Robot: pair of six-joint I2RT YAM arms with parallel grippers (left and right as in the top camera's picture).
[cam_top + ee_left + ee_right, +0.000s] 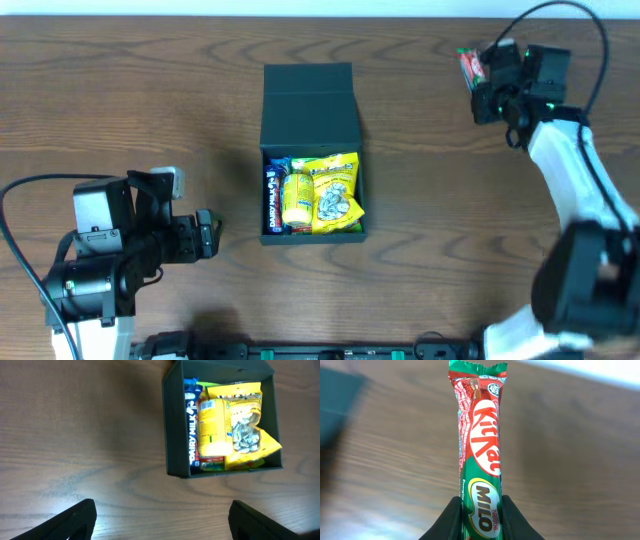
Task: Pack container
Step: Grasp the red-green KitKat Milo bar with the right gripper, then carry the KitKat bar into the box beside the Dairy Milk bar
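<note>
**Jaws pinched on a KitKat, container at mid-table**

Your right gripper has both dark fingers pressed against the lower end of a KitKat Milo bar. The bar runs up the middle of the right wrist view, with blurred wood grain beyond it. Your left gripper is spread wide with nothing between its fingers, which show at the bottom corners of the left wrist view. Past them lies bare table, then the container at upper right. Inside it, a Dairy Milk bar stands on edge along the left wall, with a yellow tub beside it and a yellow pouch toward the right wall. From overhead, the container sits at centre frame, its lid folded back toward the top edge. The held bar is at upper right, well apart from it.
</note>
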